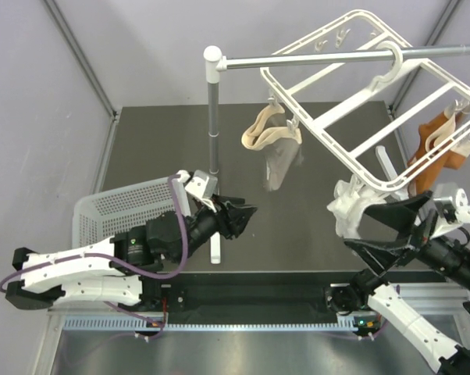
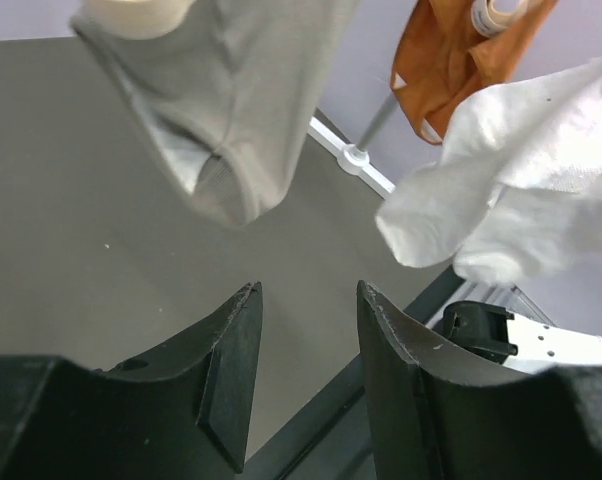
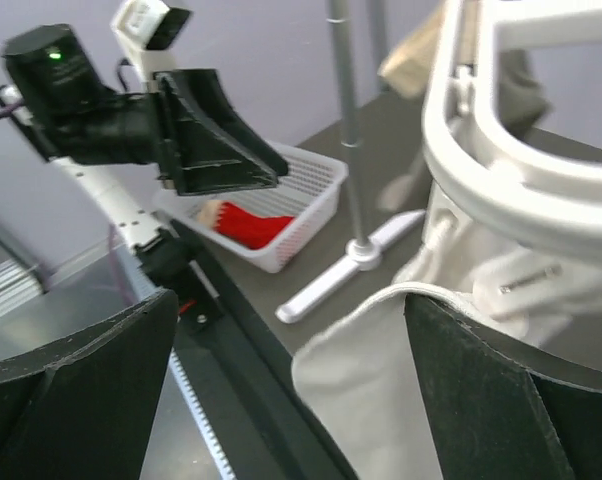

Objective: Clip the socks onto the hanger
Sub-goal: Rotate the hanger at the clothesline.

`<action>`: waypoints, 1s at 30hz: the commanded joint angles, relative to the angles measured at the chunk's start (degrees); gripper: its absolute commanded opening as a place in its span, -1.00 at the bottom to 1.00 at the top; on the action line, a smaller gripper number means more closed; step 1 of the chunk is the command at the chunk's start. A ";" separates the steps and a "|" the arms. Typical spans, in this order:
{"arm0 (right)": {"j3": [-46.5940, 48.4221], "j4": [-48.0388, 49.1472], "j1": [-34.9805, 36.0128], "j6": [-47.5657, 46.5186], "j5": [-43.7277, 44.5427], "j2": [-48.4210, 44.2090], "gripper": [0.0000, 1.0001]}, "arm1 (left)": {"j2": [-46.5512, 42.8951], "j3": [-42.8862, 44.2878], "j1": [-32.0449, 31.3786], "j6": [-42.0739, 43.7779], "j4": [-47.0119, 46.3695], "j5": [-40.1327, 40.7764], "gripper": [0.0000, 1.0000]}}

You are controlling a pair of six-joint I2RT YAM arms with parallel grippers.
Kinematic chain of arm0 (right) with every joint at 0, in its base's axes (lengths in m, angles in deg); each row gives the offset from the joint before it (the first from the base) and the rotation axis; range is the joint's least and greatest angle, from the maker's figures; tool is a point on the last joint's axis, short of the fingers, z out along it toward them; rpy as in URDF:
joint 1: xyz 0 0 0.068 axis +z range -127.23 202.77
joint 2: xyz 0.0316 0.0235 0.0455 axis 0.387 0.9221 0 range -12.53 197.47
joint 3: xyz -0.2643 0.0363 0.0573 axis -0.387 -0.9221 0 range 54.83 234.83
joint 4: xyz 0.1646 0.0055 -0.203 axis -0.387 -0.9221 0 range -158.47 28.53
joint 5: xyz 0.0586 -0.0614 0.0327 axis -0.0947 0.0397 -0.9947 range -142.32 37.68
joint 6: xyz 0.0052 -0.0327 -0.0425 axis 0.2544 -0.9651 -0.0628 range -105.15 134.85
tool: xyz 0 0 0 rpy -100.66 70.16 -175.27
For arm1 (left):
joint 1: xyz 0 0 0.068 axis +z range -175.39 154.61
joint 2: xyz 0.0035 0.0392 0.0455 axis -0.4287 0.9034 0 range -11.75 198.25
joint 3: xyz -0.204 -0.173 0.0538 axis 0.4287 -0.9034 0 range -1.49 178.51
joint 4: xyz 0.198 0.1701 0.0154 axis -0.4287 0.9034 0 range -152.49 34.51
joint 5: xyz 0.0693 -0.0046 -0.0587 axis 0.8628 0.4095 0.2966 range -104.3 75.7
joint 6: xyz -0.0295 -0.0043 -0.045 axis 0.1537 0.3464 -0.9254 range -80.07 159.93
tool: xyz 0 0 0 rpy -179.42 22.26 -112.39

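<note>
Fetching another sock looks like the step in hand. The left gripper [image 1: 253,210], jaws parted and empty, points at the grey sock [image 2: 231,110] hanging just ahead. The red sock [image 3: 246,225] lies in the basket [image 1: 110,207] behind it and is best pinched by the cuff. The right gripper [image 1: 357,230] is spread wide around the white sock [image 1: 346,207], below the hanger [image 1: 360,101]. The bench [image 1: 297,234] is dark, the walls [image 1: 141,47] pale.

The dark table [image 1: 157,141] carries a white basket [image 1: 110,205] and the stand's white foot [image 1: 216,250].
</note>
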 commanded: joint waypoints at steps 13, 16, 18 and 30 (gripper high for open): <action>-5.38 10.59 -0.09 2.19 2.17 8.92 0.35 | -10.78 -5.82 -0.24 -3.64 3.37 5.91 -0.04; -6.96 10.42 -0.09 3.68 14.07 7.86 0.20 | -9.90 -5.73 -0.32 -4.34 3.28 5.47 -0.05; -6.96 9.80 -0.09 4.65 19.17 7.51 0.04 | -9.02 -5.64 -0.32 -4.43 2.59 4.24 -0.05; 8.82 -4.86 -0.09 -2.81 23.93 5.40 0.38 | 4.85 0.07 -0.32 1.28 -10.05 -14.73 0.02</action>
